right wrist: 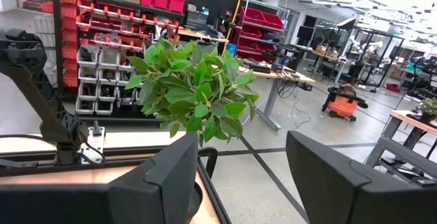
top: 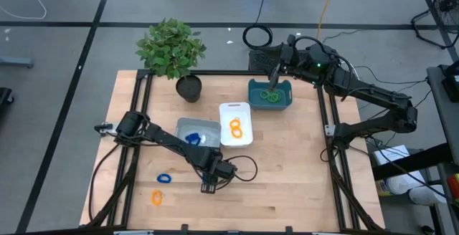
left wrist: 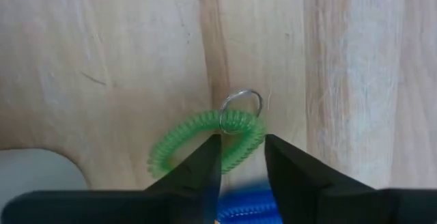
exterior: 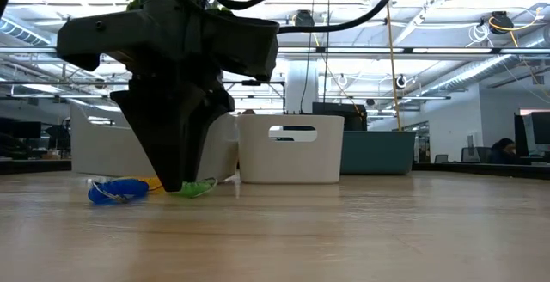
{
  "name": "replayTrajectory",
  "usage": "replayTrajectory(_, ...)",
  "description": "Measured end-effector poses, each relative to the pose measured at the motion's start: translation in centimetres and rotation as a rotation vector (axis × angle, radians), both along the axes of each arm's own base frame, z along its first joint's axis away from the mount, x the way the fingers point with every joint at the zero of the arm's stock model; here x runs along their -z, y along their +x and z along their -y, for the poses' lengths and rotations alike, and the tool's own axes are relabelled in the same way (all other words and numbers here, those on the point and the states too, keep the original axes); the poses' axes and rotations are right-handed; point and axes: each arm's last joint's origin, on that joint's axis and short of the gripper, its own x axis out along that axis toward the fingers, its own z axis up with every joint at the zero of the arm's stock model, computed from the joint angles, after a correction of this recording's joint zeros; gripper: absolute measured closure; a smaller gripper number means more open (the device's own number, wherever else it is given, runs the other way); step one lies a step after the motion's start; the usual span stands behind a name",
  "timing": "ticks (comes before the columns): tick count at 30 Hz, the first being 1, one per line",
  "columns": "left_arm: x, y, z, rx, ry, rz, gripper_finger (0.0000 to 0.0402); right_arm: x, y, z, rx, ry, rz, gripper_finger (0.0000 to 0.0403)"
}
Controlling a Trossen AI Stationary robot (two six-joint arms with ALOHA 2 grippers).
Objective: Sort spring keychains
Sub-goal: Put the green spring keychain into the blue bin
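Your left tool (left wrist: 242,157) is down on the bench (top: 287,178), its jaws narrowed around a green spring keychain (left wrist: 205,138) (grip unconfirmed) — pick-up step. Next: finish closing, lift, carry it to the teal tray (top: 270,103) — where the right tool (top: 273,76) hovers, jaws apart, empty.

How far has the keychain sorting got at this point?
Done: green keychains lie in the teal tray, orange ones in the white tray, blue ones in the pale blue tray. In hand: the left gripper is down at the table, its fingers straddling a green keychain. Left: a blue keychain and an orange keychain on the table. The right gripper hangs open over the teal tray.
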Motion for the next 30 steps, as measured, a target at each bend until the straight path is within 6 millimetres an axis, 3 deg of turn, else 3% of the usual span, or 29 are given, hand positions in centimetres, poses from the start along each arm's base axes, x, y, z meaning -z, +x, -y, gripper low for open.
replayTrajectory(13,0.01,-0.05,0.15,-0.04,-0.005,-0.004,0.0333,-0.34,-0.02,0.0,0.0,-0.013,0.033,0.019)
replayTrajectory(20,-0.06,-0.06,0.16,-0.082,-0.015,-0.007,0.0392,-0.61,-0.03,-0.01,0.0,-0.023,0.059,0.019)
replayTrajectory(30,-0.43,-0.19,0.38,-0.119,-0.048,-0.013,0.0399,-0.61,-0.03,-0.01,0.002,-0.023,0.059,0.019)
